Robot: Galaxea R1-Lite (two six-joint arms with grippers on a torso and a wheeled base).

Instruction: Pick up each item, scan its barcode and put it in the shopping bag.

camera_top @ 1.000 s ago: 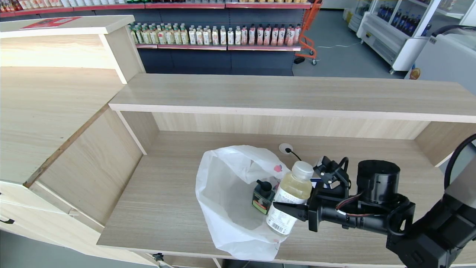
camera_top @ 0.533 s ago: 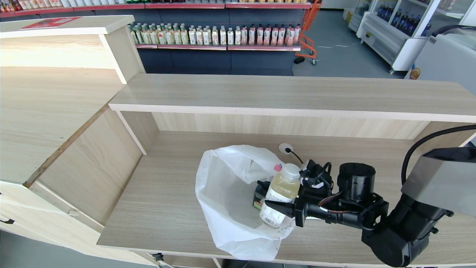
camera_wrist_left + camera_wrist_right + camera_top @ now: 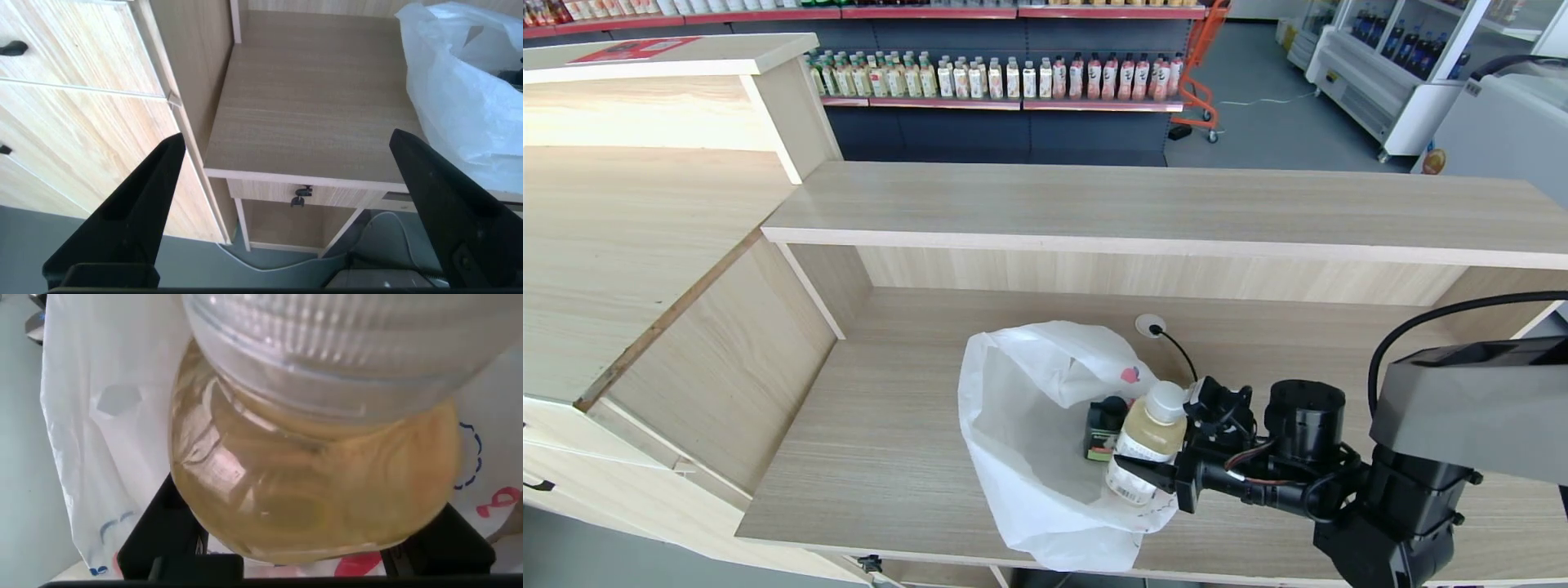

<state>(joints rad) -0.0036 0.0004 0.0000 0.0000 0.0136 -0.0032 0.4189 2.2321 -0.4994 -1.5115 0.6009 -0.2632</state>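
Note:
A clear bottle (image 3: 1147,441) of pale yellow drink, with a white cap and a barcode label, is held tilted in my right gripper (image 3: 1153,465), which is shut on it at the mouth of the white shopping bag (image 3: 1037,441). The bottle's lower end sits inside the bag's opening. In the right wrist view the bottle (image 3: 319,482) looms close, with the bag (image 3: 106,416) behind it. A small dark green pump bottle (image 3: 1106,426) stands inside the bag just left of the drink. My left gripper (image 3: 286,220) hangs open off the counter's front left corner, with the bag (image 3: 470,73) to one side.
The bag lies on a light wooden counter (image 3: 890,441) with a raised shelf (image 3: 1160,208) behind it. A black cable (image 3: 1176,347) runs from a round port at the back. Drawers (image 3: 73,57) stand left of the counter.
My right gripper lowered the drink bottle at the bag's mouth, further into the opening. The bag's rim shifted slightly. The left gripper's earlier state is not shown.

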